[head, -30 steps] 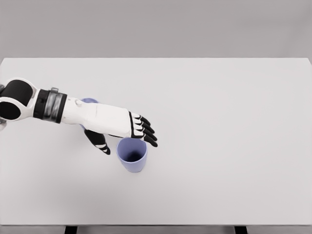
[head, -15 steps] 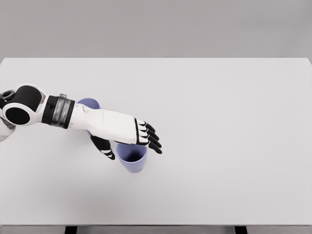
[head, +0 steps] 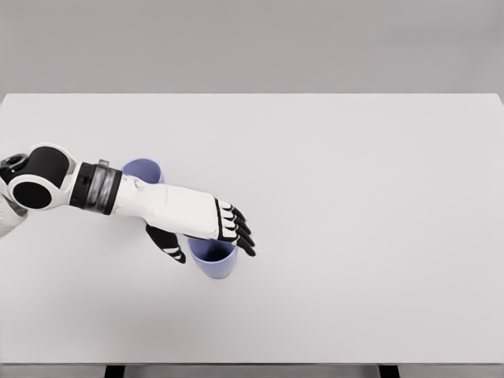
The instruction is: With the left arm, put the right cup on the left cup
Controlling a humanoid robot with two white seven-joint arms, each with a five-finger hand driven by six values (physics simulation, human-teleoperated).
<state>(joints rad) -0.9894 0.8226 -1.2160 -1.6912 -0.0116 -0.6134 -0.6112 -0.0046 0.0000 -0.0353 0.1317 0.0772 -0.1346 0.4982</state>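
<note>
Where robot hand (head: 206, 230) hovers: two cups (head: 213, 257).

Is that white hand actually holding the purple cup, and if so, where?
Nothing is clearly held. The left hand lies over the rim of the right cup, thumb on its left, fingers across the top, not closed on it.

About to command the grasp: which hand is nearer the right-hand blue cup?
Left. The left hand is over the right cup, fingers across its rim and thumb beside it, not visibly closed. The right hand is out of view.
</note>
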